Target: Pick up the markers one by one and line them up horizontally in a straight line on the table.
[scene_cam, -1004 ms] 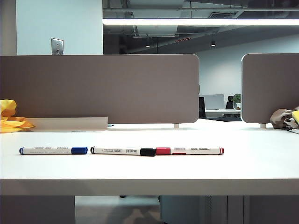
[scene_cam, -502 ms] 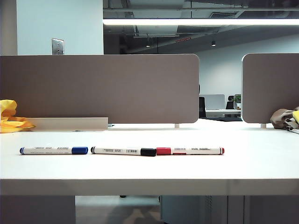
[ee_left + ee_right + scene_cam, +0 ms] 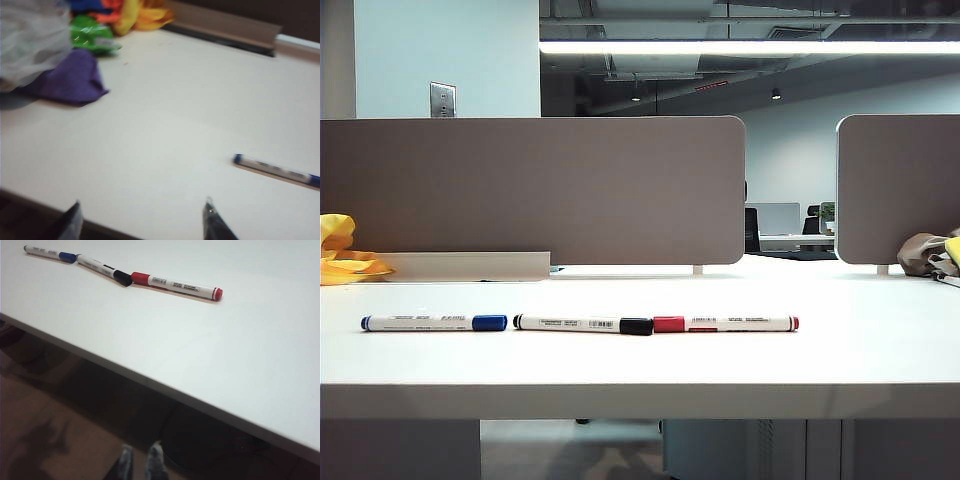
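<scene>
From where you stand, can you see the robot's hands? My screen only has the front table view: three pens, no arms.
Observer: Yes. The left gripper hangs open over the table's front edge, near the blue marker.
Operator: And the other hand?
Observer: The right gripper is shut and holds nothing, out past the table edge, above the floor.
Operator: Anything else I'm missing?
Observer: A purple cloth and a green wrapper lie near the yellow bundle.
</scene>
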`<state>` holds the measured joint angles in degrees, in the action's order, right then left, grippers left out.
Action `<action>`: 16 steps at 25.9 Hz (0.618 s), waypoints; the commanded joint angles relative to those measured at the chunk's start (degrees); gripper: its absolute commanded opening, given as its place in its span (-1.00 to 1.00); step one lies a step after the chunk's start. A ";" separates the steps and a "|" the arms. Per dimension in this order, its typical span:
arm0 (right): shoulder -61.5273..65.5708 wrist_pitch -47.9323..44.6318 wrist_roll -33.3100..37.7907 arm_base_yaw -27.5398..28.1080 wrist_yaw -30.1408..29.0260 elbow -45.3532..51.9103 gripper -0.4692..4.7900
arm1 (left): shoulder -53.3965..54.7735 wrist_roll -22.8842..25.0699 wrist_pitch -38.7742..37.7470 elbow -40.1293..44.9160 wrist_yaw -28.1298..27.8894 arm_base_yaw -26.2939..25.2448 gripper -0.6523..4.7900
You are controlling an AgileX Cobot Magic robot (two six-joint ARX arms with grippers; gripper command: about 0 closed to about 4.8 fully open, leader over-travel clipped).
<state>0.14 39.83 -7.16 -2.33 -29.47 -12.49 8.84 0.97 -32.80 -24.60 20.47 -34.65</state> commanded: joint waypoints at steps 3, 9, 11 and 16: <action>0.00 -2.89 0.02 0.74 -0.11 1.73 -0.65 | -3.76 -0.15 0.42 3.43 -0.07 10.23 0.37; 0.00 -20.00 0.00 1.03 0.35 9.16 -0.65 | -7.98 -0.13 3.10 18.10 0.13 21.44 0.37; -0.02 -22.80 0.02 2.01 0.15 9.75 -0.65 | -8.52 -0.35 14.69 21.24 0.52 21.46 0.37; -0.02 -24.26 0.02 5.22 -0.22 10.12 -0.65 | -8.52 -0.35 25.94 24.20 -1.57 24.50 0.37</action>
<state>0.08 16.08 -7.16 2.79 -29.65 -2.63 0.32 0.51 -7.88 -0.43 19.81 -11.35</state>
